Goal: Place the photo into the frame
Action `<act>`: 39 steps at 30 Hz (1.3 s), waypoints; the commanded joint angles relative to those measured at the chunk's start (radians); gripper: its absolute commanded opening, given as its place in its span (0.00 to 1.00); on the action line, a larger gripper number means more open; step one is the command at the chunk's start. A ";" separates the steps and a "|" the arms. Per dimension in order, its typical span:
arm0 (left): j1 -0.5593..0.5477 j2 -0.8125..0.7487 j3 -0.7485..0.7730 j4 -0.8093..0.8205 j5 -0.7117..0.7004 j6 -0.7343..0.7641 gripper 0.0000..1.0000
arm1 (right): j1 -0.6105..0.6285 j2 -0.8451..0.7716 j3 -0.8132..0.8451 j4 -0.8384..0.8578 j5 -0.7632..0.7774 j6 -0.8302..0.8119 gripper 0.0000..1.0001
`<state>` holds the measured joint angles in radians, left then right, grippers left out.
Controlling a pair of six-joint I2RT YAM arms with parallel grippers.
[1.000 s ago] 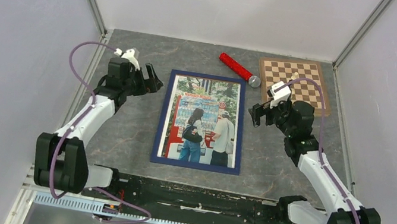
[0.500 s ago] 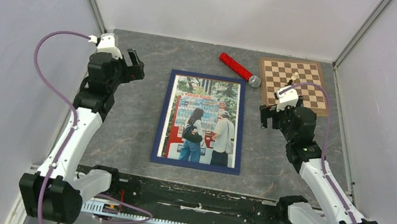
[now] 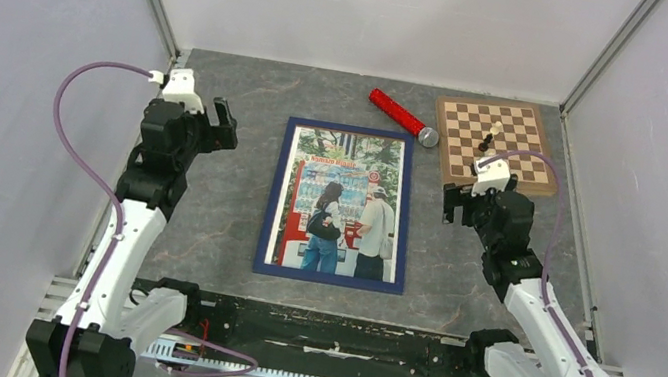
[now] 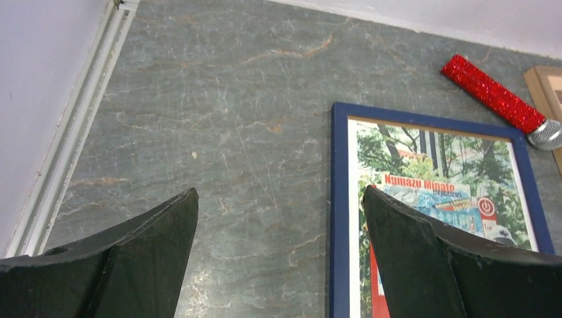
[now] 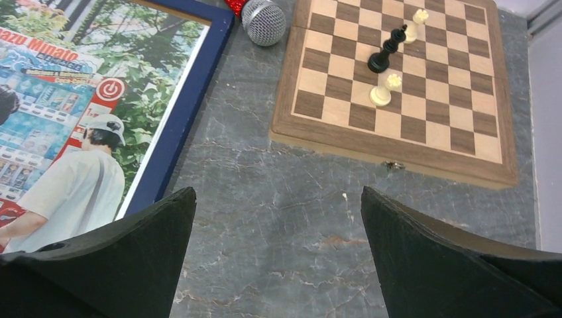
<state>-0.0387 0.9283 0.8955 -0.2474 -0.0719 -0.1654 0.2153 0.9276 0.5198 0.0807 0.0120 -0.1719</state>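
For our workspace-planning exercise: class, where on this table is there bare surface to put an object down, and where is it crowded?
Bare table lies left of the frame, up to the wall rail, and right of it, nearer than the chessboard. The far right is crowded: the microphone lies between frame corner and chessboard, which carries chess pieces.

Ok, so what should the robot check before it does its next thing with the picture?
1. The photo lies inside the blue frame, border showing all round: ok.
2. The left fingers are open and empty: ok.
3. The right fingers are open and empty: ok.
4. Both sets of fingers are off to the sides, apart from the frame: ok.
5. The red microphone is not touching the frame's corner: cannot tell.
6. The photo is pressed flat and fastened in: cannot tell.
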 commanded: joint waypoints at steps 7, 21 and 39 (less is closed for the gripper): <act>0.007 -0.066 -0.038 -0.104 0.096 0.099 1.00 | -0.022 -0.075 -0.021 0.002 0.054 0.027 0.98; 0.007 -0.204 -0.155 -0.004 0.091 0.129 1.00 | -0.030 -0.112 -0.052 -0.036 0.065 -0.009 0.98; 0.009 -0.244 -0.261 0.137 0.045 0.164 1.00 | -0.030 -0.029 -0.018 -0.052 0.180 -0.070 0.98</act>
<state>-0.0383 0.6823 0.6430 -0.1757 0.0002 -0.0673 0.1875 0.8906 0.4728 0.0051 0.1532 -0.2192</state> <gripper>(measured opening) 0.996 0.979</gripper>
